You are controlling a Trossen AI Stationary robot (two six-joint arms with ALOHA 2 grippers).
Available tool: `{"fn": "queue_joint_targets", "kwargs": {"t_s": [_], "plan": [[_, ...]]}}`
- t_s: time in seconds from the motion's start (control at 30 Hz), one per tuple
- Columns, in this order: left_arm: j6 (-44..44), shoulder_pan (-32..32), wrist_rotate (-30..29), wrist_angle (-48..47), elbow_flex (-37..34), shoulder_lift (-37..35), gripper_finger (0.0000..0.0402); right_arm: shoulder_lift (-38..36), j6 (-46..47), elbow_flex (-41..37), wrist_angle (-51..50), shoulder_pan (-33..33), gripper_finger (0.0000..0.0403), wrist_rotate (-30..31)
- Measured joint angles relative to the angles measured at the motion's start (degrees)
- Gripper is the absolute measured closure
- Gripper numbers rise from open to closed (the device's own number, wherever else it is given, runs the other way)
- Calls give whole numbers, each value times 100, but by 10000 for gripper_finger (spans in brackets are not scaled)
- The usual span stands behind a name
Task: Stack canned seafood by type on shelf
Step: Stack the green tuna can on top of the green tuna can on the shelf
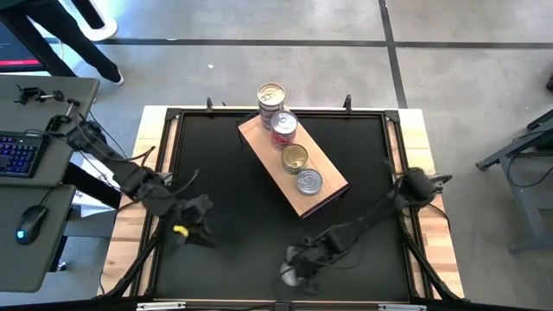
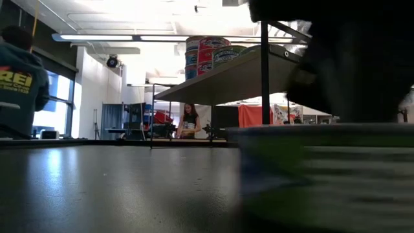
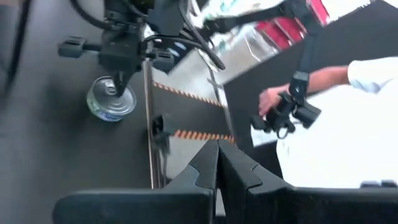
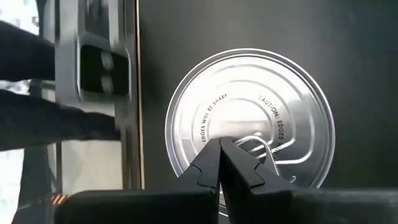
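The shelf (image 1: 294, 168), a light-brown wooden board, lies slantwise at the table's far middle. A row of canned seafood stands on it: a silver-lidded stack (image 1: 271, 95) at the far end, a red-topped tin (image 1: 283, 128), a gold-lidded one (image 1: 295, 158) and a silver one (image 1: 309, 181). One more silver tin (image 4: 249, 118) stands alone on the black table near the front edge. My right gripper (image 4: 219, 144) hangs shut right over its lid. My left gripper (image 3: 217, 149) is shut and holds nothing, above the table's left part (image 1: 203, 229). My right gripper's shut fingertips (image 4: 211, 158) stand over the lone tin's lid beside the pull-tab (image 4: 264, 149), coming from above at a slant. Whether they touch the lid, I cannot tell. The tin stands flat on the table.
A raised frame rail (image 1: 173, 155) runs around the black table. Bare black surface lies between the shelf and the left arm. A desk with keyboard (image 1: 17, 154) and mouse stands left of the table. A person in white (image 3: 348, 124) holds a dark device beyond the table's edge.
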Motion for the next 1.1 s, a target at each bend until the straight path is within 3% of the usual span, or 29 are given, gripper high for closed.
{"fn": "queue_joint_targets", "kwargs": {"t_s": [0.23, 0.5, 0.67, 0.87, 1.0, 1.1], "plan": [[350, -456, -75, -984, 0, -359, 402, 1407, -253, 2235, -657, -365, 403, 32], [257, -991, -1710, -1916, 0, -99, 402, 2499, -1623, 4298, -1031, -1045, 403, 487], [61, -1352, -2351, -1884, 0, 324, 401, 2583, -2624, 4914, -1345, -1403, 403, 772], [-208, -1680, -2934, -1791, -2, 982, 402, 2524, -3562, 5738, -2500, -1436, 403, 582], [-202, -1692, -3118, -1682, -2, 1574, 402, 2510, -3226, 6167, -3468, -1272, 403, 490], [-115, -1567, -2974, -1619, -2, 2055, 401, 2463, -3033, 6000, -4074, -1098, 403, 358]]}}
